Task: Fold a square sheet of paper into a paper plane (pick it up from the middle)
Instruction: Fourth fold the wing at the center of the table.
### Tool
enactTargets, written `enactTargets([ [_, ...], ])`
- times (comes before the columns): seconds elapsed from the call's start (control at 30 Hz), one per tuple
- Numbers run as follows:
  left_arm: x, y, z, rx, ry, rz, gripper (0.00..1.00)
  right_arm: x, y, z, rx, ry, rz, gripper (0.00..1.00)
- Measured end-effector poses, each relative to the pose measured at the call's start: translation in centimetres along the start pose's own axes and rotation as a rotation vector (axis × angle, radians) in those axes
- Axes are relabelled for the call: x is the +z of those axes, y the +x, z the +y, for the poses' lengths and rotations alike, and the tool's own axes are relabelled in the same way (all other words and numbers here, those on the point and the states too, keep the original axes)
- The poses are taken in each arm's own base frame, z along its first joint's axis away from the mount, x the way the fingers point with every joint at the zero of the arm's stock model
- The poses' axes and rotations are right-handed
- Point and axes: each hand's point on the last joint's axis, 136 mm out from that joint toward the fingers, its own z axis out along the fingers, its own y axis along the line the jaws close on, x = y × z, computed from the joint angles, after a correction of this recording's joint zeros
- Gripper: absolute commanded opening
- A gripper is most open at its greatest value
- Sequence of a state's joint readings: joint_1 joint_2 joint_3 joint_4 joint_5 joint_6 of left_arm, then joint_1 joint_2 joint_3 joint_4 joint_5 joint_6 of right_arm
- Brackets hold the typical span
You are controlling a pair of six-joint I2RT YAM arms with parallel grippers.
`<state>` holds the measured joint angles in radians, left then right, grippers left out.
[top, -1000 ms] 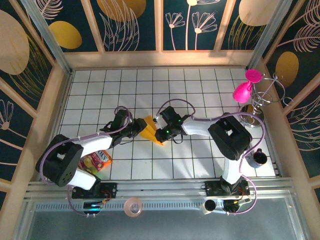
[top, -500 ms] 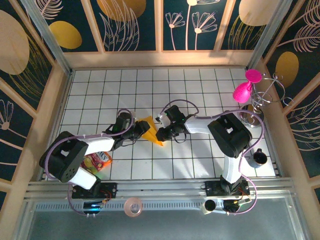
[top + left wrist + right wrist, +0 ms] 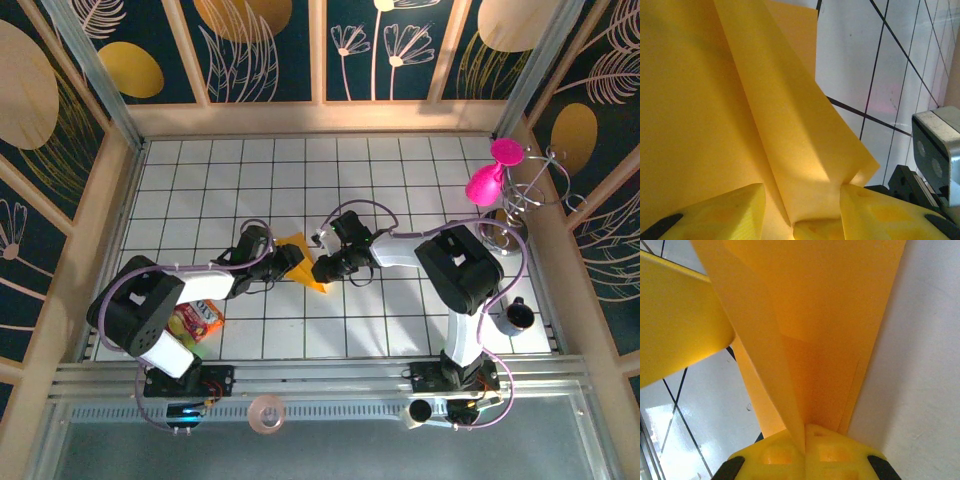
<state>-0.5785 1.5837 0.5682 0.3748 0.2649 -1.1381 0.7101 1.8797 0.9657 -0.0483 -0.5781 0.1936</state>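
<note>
From above, you had the paper plane (image 3: 300, 255) lying low on the tiled worktop (image 3: 400, 180) between both arms; your left arm had swung round over the last second, its left tool (image 3: 283, 262) at the paper's near-left edge, while the right tool (image 3: 322, 268) had stayed put. At the left wrist, your fingers (image 3: 720, 212) stood apart, a raised fold of paper plane (image 3: 715, 100) running loose into the gap, as you were lowering the open tool to that side. At the right wrist, the right tool (image 3: 805, 435) was pinched closed on the crease, which I judge kept the fold pinned for the next press.
</note>
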Motion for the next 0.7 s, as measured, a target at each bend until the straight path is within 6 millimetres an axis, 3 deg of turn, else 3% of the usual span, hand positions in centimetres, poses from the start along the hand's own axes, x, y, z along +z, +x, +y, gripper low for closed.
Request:
enactTargets([
  [0.3, 0.9, -0.4, 1.3, -0.006, -0.101, 0.001, 0.47, 0.0, 0.0, 0.0, 0.001, -0.011, -0.004, 0.06],
  [0.57, 1.2, -0.6, 1.5, -0.006, -0.157, 0.006, 0.47, -0.6, 0.3, 0.5, 0.016, -0.030, -0.019, 0.28],
  [0.7, 1.2, -0.6, 1.6, -0.007, -0.163, 0.008, 0.46, -1.9, -0.1, 1.3, 0.015, -0.031, -0.055, 0.32],
])
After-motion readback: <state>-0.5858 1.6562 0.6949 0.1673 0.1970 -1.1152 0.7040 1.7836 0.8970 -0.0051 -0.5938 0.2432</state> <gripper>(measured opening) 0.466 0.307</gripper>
